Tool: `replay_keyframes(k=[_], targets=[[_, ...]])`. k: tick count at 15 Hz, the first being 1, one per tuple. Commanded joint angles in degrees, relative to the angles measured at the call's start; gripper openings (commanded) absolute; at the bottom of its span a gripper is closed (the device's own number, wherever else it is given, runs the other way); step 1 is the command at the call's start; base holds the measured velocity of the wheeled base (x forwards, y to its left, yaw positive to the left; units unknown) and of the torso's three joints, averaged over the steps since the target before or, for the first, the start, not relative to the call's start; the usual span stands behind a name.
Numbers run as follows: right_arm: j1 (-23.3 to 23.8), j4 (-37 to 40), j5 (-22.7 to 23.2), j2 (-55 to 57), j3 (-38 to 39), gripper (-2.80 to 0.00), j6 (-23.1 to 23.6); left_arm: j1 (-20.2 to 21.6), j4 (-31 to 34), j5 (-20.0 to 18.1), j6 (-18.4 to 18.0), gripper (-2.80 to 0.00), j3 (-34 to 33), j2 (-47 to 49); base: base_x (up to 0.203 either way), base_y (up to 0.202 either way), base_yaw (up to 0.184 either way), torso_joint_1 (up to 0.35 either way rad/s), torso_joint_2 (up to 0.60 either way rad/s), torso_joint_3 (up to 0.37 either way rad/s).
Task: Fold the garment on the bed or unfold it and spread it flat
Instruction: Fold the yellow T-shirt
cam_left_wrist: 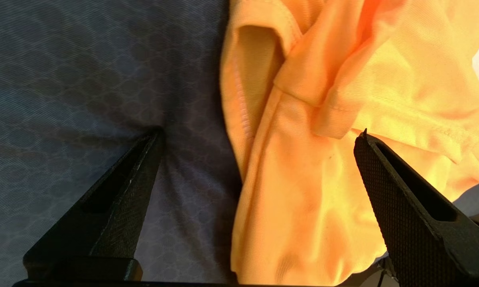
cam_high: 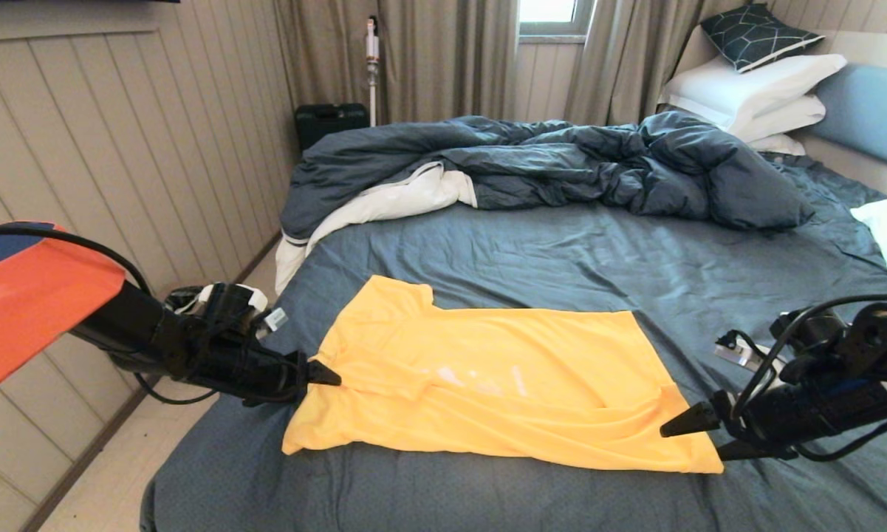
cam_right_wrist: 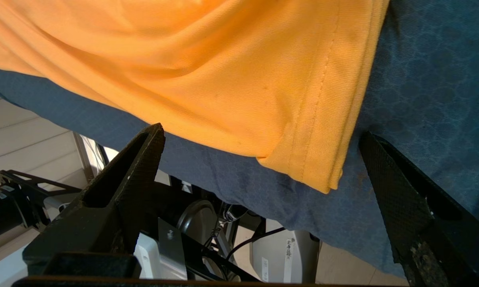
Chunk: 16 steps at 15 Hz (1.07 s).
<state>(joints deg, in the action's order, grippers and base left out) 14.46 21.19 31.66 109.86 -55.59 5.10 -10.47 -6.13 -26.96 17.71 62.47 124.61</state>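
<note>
The shirt [cam_high: 502,384] lies on the bed [cam_high: 561,258], on the sheet near the bed's front edge, collar end toward the robot's left, hem toward its right. It's folded roughly in half lengthwise w/ one sleeve sticking out on the side toward the duvet [cam_high: 561,162]; faint white print shows thru the fabric mid-shirt. Left gripper [cam_high: 325,375] sits at the shirt's collar/sleeve end, fingers released & spread wide: in the left wrist view one finger [cam_left_wrist: 115,191] presses the bare sheet just beside the shirt, the other finger [cam_left_wrist: 399,191] is over yellow fabric, nothing pinched. Right gripper [cam_high: 698,436] is at the shirt's hem corner, near the bed's front edge, fingers also released & wide; in the right wrist view the hem corner [cam_right_wrist: 315,167] lies between them, untouched as far as I can see. Duvet is bunched up well behind the shirt, pillows [cam_high: 753,96] stacked beyond it at the headboard [cam_high: 871,111].
</note>
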Motion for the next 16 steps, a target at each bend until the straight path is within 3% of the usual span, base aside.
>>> replay_keyframes(k=[1, 3, 4, 5, 11, 16], targets=[[0.04, 0.08, 0.16, 0.09, -0.13, 0.0, 0.09, -0.44, 0.09, -0.2, 0.13, 0.0, 0.23, 0.27, 0.0, 0.0, 0.0, 0.0, 0.0, 0.0], [0.04, 0.08, 0.07, 0.24, -0.22, 0.0, 0.09, -1.37, 0.2, 0.06, 0.07, 0.0, 0.37, 0.3, 0.0, 0.0, 0.0, 0.0, 0.0, 0.0], [0.04, 0.08, 0.07, 0.52, -0.22, -2.8, 0.24, -1.77, 0.37, 0.2, -0.04, 0.0, 0.59, 0.28, 0.0, 0.0, 0.0, 0.0, 0.0, 0.0], [0.04, 0.08, 0.07, 0.7, -0.31, -2.8, 0.35, -1.97, 0.8, 0.66, -0.12, -2.8, 1.47, 0.28, 0.0, 0.0, 0.0, 0.0, 0.0, 0.0], [0.48, 0.23, 0.16, 0.82, 1.04, -2.8, 4.05, -2.01, 2.41, 0.83, 0.07, -2.8, 4.41, 1.29, 0.0, 0.0, 0.0, 0.0, 0.0, 0.0], [0.29, 0.17, 0.16, 1.05, 1.01, -2.8, 4.4, -2.17, 6.2, 0.51, 0.39, -2.8, 9.32, 2.65, 0.0, 0.0, 0.0, 0.0, 0.0, 0.0]])
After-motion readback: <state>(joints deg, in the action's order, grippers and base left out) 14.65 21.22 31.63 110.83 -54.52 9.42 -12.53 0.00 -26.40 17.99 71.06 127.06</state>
